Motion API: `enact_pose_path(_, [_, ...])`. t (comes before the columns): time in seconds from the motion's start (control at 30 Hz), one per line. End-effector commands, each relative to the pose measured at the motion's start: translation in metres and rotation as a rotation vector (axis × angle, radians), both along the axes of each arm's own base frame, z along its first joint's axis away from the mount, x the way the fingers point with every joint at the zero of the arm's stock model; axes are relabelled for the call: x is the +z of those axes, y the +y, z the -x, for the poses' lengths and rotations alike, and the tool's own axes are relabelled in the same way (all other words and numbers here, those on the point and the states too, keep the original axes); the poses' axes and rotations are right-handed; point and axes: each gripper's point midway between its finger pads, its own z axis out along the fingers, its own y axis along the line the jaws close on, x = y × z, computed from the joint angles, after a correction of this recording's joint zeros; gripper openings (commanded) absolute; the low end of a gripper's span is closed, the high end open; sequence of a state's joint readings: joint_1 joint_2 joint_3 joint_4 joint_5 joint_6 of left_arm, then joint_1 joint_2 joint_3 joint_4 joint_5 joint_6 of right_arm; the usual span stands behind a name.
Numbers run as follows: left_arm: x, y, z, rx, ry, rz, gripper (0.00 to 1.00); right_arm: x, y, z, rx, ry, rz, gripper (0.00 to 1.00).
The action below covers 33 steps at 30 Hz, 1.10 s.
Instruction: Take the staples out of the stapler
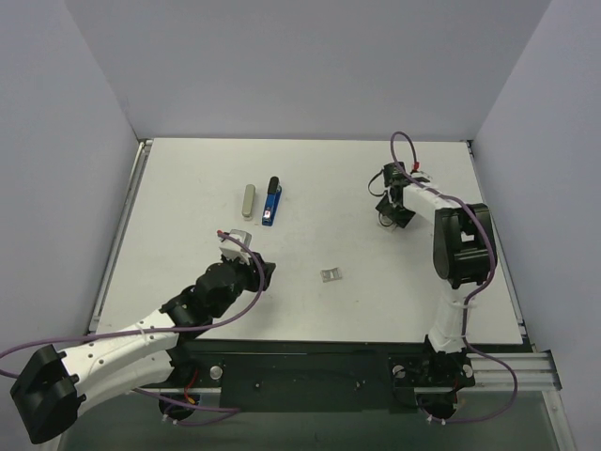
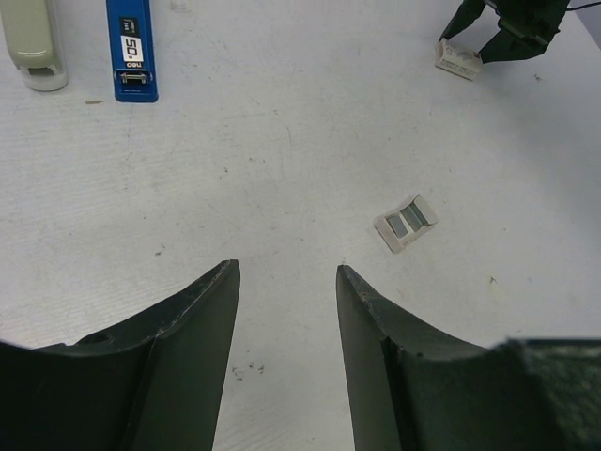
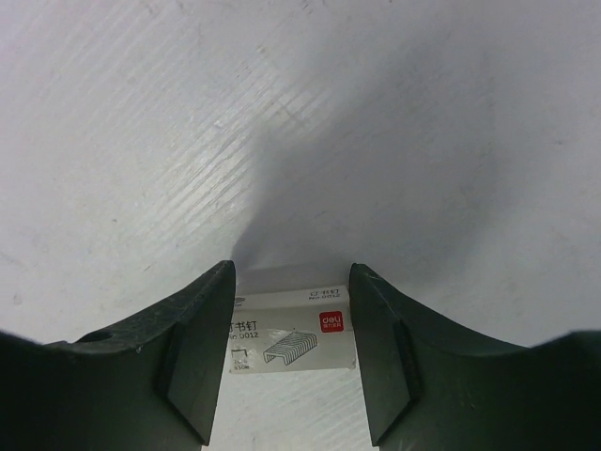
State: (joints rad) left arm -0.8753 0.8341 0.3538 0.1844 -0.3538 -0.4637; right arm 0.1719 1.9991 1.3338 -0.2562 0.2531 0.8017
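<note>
The blue stapler (image 1: 271, 202) lies flat at the back middle of the table and also shows in the left wrist view (image 2: 131, 47). Two short grey staples strips sit in a small white tray (image 2: 406, 224), which lies near the table's middle (image 1: 331, 274). My left gripper (image 2: 286, 272) is open and empty, held well above bare table, left of and nearer than the tray (image 1: 263, 272). My right gripper (image 3: 291, 272) is open at the back right (image 1: 387, 218). Its fingertips straddle a white labelled staple box (image 3: 291, 329) lying on the table.
A beige oblong piece (image 1: 248, 200) lies just left of the stapler, also at the top left of the left wrist view (image 2: 33, 42). Grey walls close the table on the left, back and right.
</note>
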Motion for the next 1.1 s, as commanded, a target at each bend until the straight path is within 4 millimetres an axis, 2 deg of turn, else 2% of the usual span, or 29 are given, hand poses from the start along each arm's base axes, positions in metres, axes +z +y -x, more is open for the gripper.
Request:
enact_pose_path(0.0, [0.027,-0.007,-0.004,-0.008,-0.049,0.077,0.56,-0.013,0.022,0.029,0.013,0.097,-0.069,0.47])
enact_pose_path(0.13, [0.029,-0.008,-0.003,-0.014,-0.049,0.081,0.56,-0.017,0.041,0.034,0.048,0.111,-0.089,0.46])
enact_pose_path(0.5, [0.032,-0.006,-0.002,-0.011,-0.056,0.088,0.56,-0.017,0.114,0.048,0.196,0.121,-0.166,0.45])
enact_pose_path(0.7, [0.032,-0.005,-0.002,-0.005,-0.057,0.087,0.56,-0.016,0.154,0.069,0.302,0.134,-0.172,0.44])
enact_pose_path(0.87, [0.033,-0.004,-0.002,-0.002,-0.058,0.088,0.56,-0.014,0.177,0.085,0.375,0.151,-0.201,0.44])
enact_pose_path(0.97, [0.033,-0.004,-0.002,-0.002,-0.06,0.087,0.56,-0.012,0.195,0.097,0.465,0.162,-0.196,0.44])
enact_pose_path(1.07, [0.034,-0.002,-0.003,0.005,-0.063,0.086,0.56,-0.013,0.205,0.107,0.551,0.193,-0.165,0.44])
